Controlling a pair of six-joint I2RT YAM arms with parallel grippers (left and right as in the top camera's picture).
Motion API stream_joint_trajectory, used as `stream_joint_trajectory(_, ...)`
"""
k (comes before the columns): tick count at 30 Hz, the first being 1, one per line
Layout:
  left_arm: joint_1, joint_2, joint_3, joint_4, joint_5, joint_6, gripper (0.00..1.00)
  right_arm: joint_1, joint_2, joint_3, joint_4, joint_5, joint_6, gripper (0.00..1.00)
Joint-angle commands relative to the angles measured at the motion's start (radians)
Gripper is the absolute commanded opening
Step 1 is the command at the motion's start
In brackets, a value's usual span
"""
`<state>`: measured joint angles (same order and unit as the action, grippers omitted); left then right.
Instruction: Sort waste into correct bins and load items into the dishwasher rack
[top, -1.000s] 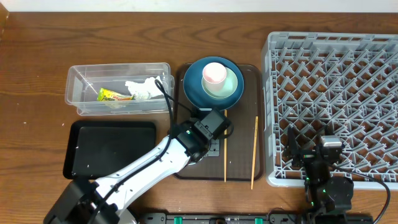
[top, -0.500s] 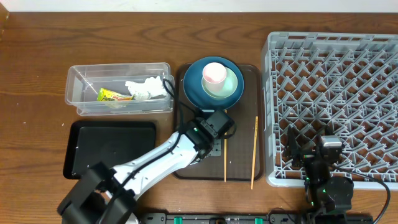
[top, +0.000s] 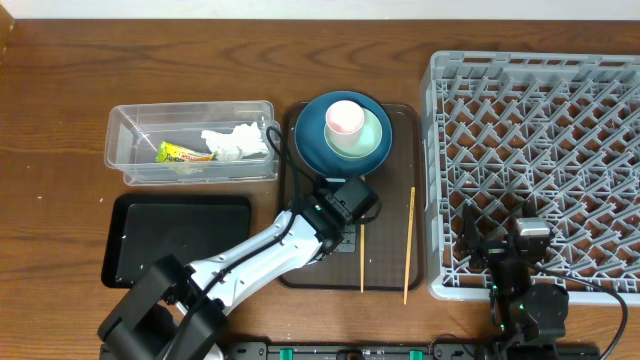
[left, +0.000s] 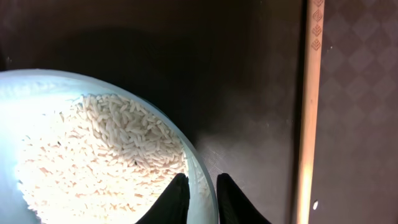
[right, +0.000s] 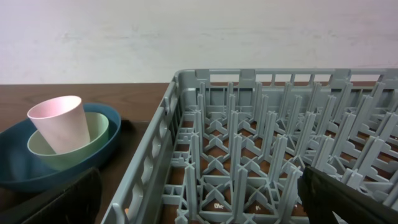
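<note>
My left gripper (left: 200, 182) is closing on the rim of the pale blue-white bowl (left: 43, 87), which holds white rice grains (left: 99, 149). In the overhead view the left gripper (top: 345, 212) hides that bowl on the brown serving tray (top: 402, 118). Two wooden chopsticks (top: 362, 258) (top: 408, 245) lie on the tray; one shows beside the bowl (left: 309, 106). The pink cup (top: 345, 120) stands in the pale green bowl (top: 376, 136) on the dark blue plate (top: 310, 130). My right gripper (right: 199, 208) is open over the grey rack's (top: 540, 150) front left corner.
The clear tub (top: 190, 108) at the back left holds the white tissue (top: 232, 142) and yellow-green wrapper (top: 178, 153). The black tray (top: 180, 235) lies in front of it. The right wrist view shows the cup (right: 59, 124) and rack pegs (right: 249, 143).
My left wrist has moved slightly down on the brown tray. The right arm has not moved.
</note>
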<state>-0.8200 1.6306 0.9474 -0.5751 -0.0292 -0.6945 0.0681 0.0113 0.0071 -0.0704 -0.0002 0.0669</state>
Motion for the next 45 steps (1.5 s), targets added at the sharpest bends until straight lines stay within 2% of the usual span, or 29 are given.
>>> stream_joint_trajectory(1, -0.002, 0.01, 0.014, -0.003, -0.017, 0.021, 0.15, 0.009, -0.005, -0.002, -0.004, 0.0, -0.005, 0.99)
stream_joint_trajectory(5, -0.002, 0.01, 0.012, -0.015, -0.017, 0.021, 0.15, 0.009, -0.005, -0.002, -0.004, 0.0, -0.005, 0.99)
stream_joint_trajectory(16, -0.002, 0.01, 0.012, -0.03, -0.016, 0.021, 0.06, 0.009, -0.005, -0.002, -0.005, 0.0, -0.005, 0.99)
stream_joint_trajectory(26, -0.002, -0.009, 0.013, -0.037, -0.01, 0.021, 0.06, 0.009, -0.005, -0.002, -0.004, 0.0, -0.005, 0.99)
stream_joint_trajectory(34, -0.002, -0.105, 0.013, -0.08, -0.005, 0.035, 0.06, 0.009, -0.005, -0.002, -0.005, 0.0, -0.005, 0.99)
stream_joint_trajectory(45, 0.004, -0.27, 0.013, -0.098, -0.01, 0.152, 0.06, 0.009, -0.005, -0.002, -0.005, 0.0, -0.005, 0.99)
